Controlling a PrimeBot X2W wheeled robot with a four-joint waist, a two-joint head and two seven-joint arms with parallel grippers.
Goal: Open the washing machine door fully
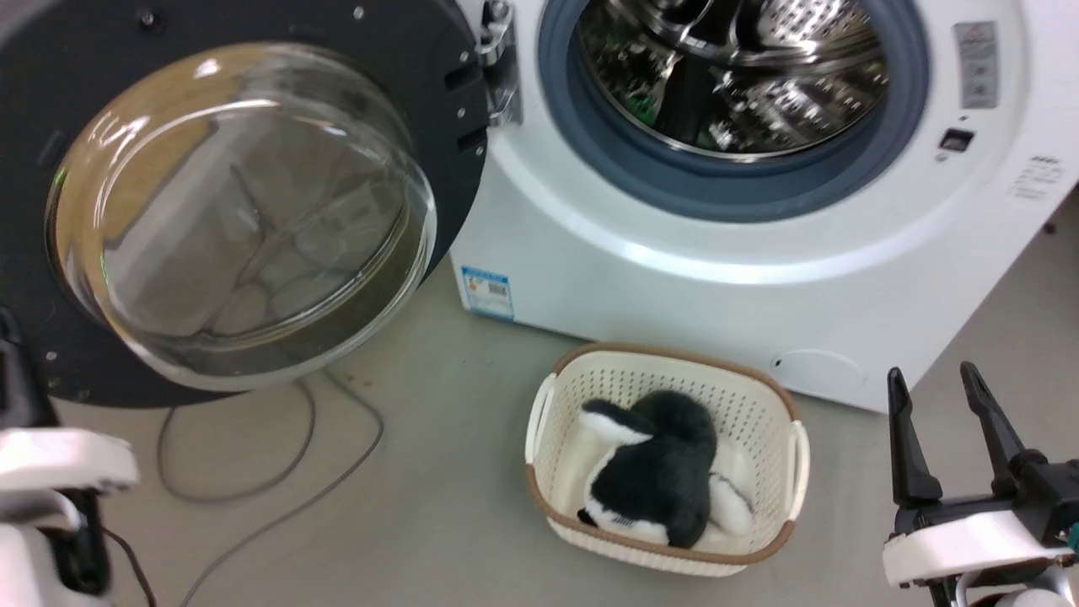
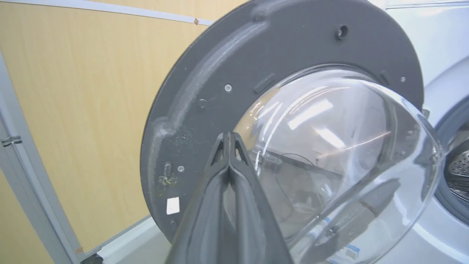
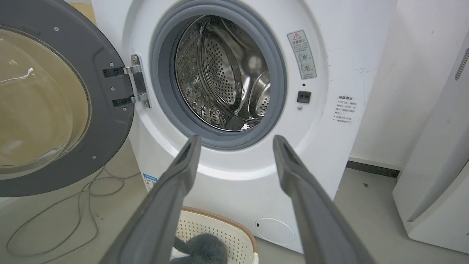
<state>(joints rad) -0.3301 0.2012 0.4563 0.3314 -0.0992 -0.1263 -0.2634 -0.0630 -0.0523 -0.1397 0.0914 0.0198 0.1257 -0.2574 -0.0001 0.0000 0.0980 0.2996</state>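
Observation:
The washing machine door (image 1: 421,51) hangs swung out to the left on its metal hinge, with its dark grey inner side and bulging glass bowl facing me. The white washing machine (image 1: 674,278) shows its steel drum inside the grey gasket. In the left wrist view my left gripper (image 2: 229,135) is shut with nothing in it. Its tips are close before the door (image 2: 293,40), at the rim of the glass. My right gripper (image 1: 931,371) stands open and empty at the lower right. It points at the washing machine (image 3: 238,176) below the drum, clear of the door (image 3: 110,121).
A cream basket (image 1: 792,447) with a black-and-white plush toy (image 1: 666,472) sits on the floor before the machine. A cable (image 1: 278,472) loops on the floor under the door. A wooden panel (image 2: 73,91) stands behind the door, and a white appliance (image 3: 439,165) stands at the right.

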